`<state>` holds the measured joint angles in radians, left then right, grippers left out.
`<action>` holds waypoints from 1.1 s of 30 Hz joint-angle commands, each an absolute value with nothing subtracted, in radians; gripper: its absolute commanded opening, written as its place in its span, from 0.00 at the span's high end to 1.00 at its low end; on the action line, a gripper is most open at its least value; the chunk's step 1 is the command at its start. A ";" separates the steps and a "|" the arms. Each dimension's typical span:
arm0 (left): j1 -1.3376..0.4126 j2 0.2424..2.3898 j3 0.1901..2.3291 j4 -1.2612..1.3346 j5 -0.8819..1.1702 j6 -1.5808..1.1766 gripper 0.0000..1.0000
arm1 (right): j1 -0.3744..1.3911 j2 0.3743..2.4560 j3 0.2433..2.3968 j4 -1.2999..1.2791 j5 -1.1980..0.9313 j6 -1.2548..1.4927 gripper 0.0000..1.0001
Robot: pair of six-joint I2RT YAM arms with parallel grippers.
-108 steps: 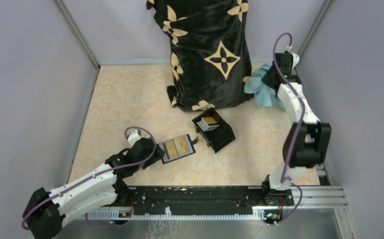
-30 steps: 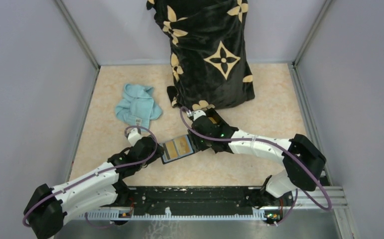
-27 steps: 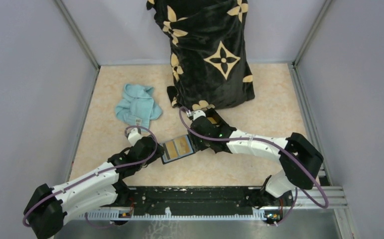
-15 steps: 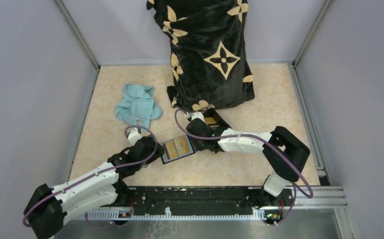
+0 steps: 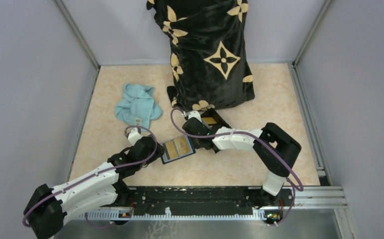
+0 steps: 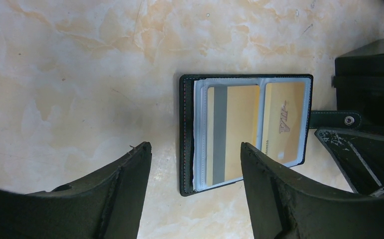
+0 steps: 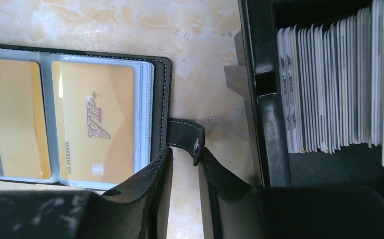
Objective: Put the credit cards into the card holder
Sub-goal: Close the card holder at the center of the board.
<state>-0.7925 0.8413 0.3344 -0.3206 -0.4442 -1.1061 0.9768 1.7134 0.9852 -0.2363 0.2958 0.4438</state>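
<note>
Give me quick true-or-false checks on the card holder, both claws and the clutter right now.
1. The card holder lies open, two gold cards showing. True.
2. The left claw grips the card holder. False: it is open, holding nothing.
3. The right claw straddles the strap tab. True.
4. The blue cloth lies right of the patterned bag. False: it lies to its left in the top view.
5. The black box is empty. False: it holds a stack of cards.

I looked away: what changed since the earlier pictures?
The right gripper came from the far right corner down to the card holder, fingers straddling its strap tab. The blue cloth moved from there to far left. Left gripper, card holder, card box stayed.
</note>
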 commanded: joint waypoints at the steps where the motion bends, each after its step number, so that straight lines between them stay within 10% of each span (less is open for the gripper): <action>1: -0.799 0.833 0.328 -0.311 -0.445 -1.107 0.28 | 0.973 1.713 1.033 -0.184 0.335 0.419 0.78; 9: -0.799 0.849 0.310 -0.295 -0.435 -1.120 0.28 | 0.973 1.688 1.033 -0.163 0.371 0.362 1.00; 33: -0.799 0.841 0.272 -0.247 -0.389 -1.106 0.36 | 1.090 1.584 1.140 -0.291 0.513 0.237 1.00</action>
